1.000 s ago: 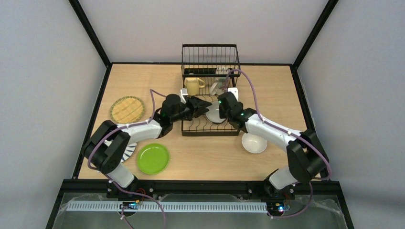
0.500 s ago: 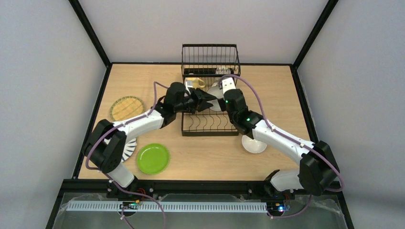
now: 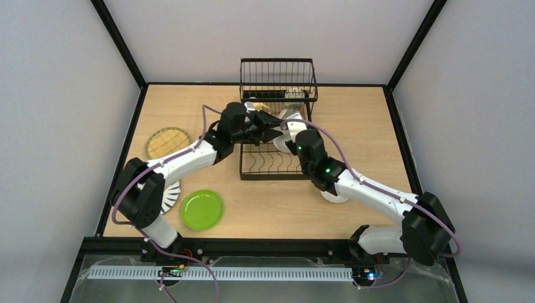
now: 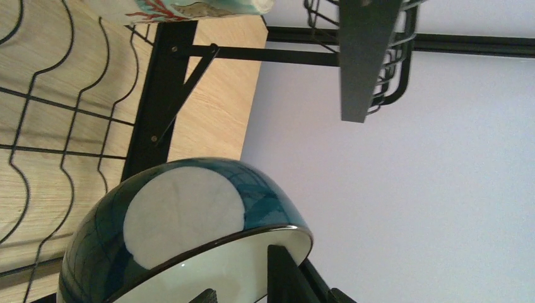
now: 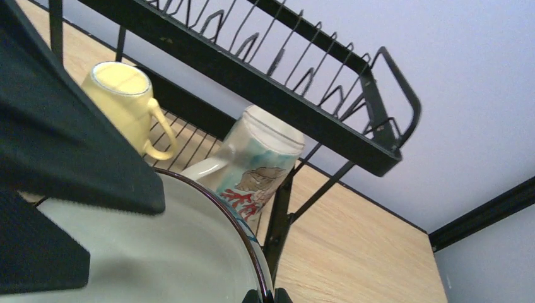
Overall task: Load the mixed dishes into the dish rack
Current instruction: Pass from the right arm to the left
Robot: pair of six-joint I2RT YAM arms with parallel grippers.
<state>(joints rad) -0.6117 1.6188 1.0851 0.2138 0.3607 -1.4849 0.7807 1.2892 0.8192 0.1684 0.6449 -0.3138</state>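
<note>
1. No shift in the dish rack over the last second. Lies beneath both claws, with the tall basket end just beyond them.
2. No change among the lime green plate, the tan woven-look plate and the black-striped white plate, all on the table well behind the left claw. Same for the white bowl, half hidden under the right arm, well behind the right claw. Four pieces left to load, by the look of it.
3. Raised over the middle of the rack within this second: the blue bowl. Now tilted on edge, white inside toward both claws, blue outside. Seems to hang above the wires, not yet in a slot.
4. Already in the rack, just ahead of the right claw and past the bowl's rim: the pale yellow mug and a painted mug.
5. Right claw clamped on the bowl's rim, as a second ago.
6. Left claw spread fully apart, having finished opening within this second. Sits just before the bowl's white inside; cannot tell whether touching. Reads as a handover done, leaving the bowl to the right claw alone to lower into a slot clear of the mugs.
</note>
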